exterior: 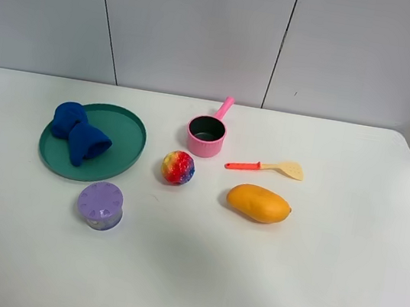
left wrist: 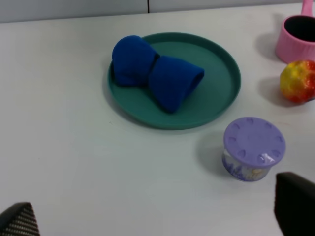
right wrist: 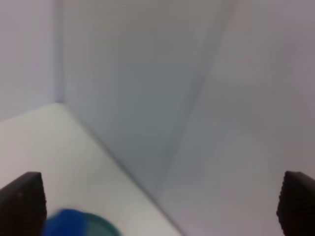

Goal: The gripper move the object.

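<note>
The left gripper (left wrist: pixel 156 215) stands released, its two dark fingertips wide apart with only bare table (left wrist: pixel 64 147) between them, clenched on nothing. The object (left wrist: pixel 155 76), a deep-blue cloth bundle pinched in the middle like a bow, lies ahead of this gripper and well apart from it, close to the centre line of the open jaws. It rests on a green plate (left wrist: pixel 219 91) toward the plate's left part, one lobe close to the rim. It looks soft, light and yielding, not slippery and not fragile, so it should squash rather than resist. The narrow waist between the two lobes seems the surest place to take hold, with the jaws closing across it so that neither lobe slides free. The plate looks light and may drag along if a fingertip catches its rim. Ahead and to the right of the left gripper, nearer than the plate, stands a purple lidded tub (left wrist: pixel 253 147), close enough to be brushed on the approach. The right gripper (right wrist: pixel 160 204) is likewise released and empty, facing mostly wall.
</note>
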Robot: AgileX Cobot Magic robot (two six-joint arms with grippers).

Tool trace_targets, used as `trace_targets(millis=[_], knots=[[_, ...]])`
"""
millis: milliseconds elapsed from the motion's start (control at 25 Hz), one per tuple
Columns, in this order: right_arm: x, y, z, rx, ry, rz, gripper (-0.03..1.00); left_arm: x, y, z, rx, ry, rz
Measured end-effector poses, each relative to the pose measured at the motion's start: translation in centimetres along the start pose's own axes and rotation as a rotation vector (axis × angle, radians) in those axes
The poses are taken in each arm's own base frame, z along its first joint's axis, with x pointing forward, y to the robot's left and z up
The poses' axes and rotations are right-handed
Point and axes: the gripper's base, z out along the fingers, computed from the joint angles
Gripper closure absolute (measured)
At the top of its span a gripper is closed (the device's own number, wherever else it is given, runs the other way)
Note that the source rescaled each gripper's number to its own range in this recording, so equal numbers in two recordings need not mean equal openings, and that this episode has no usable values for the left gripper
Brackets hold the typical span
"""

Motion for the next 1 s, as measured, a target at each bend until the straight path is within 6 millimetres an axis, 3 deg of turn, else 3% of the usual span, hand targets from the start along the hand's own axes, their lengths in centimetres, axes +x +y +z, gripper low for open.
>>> trace_targets(millis=[280, 520, 760, 880, 1000], knots=[[-1.7, -4.4, -12.8, 0.247, 0.107, -0.07, 0.05, 0.0, 0.0, 0.0, 0.0, 0.0, 0.0], [-2.0, -6.2, -22.6, 0.318, 0.001, -0.061, 0.05, 0.0, 0.0, 0.0, 0.0, 0.0, 0.0], [1.1, -7.8, -33.7, 0.434, -0.098, -0.009, 0.05, 0.0, 0.0, 0.0, 0.0, 0.0, 0.0], [3.7, -8.0, -37.4, 0.587, -0.065, 0.019, 0.05, 0.0, 0.0, 0.0, 0.0, 0.0, 0.0], [6.5, -7.1, -39.6, 0.727, 0.005, 0.042, 0.05, 0.0, 0.0, 0.0, 0.0, 0.0, 0.0]])
